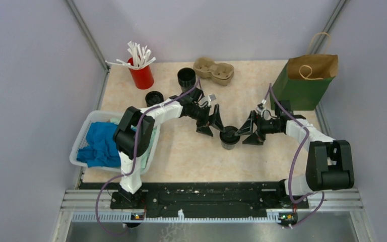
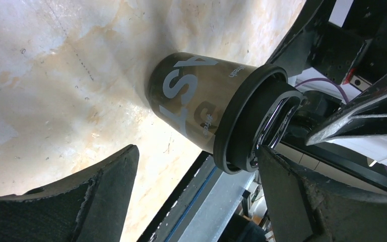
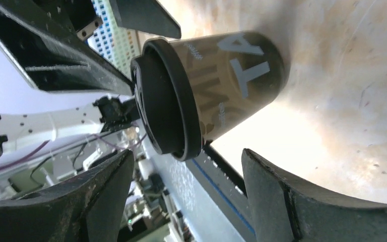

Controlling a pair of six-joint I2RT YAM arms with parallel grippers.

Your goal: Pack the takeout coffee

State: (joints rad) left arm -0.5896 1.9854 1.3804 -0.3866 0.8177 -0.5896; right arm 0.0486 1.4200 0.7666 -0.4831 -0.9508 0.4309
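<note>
The takeout coffee (image 1: 229,137), a black tapered cup with white lettering and a black lid, stands upright mid-table. My left gripper (image 1: 210,126) is open just left of it, and my right gripper (image 1: 249,132) is open just right of it. Neither holds it. In the left wrist view the cup (image 2: 196,96) stands just beyond my open left gripper (image 2: 196,196), its lid (image 2: 249,123) close to the right finger (image 2: 307,201). In the right wrist view the cup (image 3: 237,75) stands ahead of my open right gripper (image 3: 186,194).
A lidless black cup (image 1: 186,78) and a loose black lid (image 1: 154,98) sit behind the left arm. The red cup of white sticks (image 1: 141,73) and the brown pulp tray (image 1: 214,69) stand at the back. A green-and-brown paper bag (image 1: 307,83) stands back right. A white basket (image 1: 80,138) holds blue cloth at the left.
</note>
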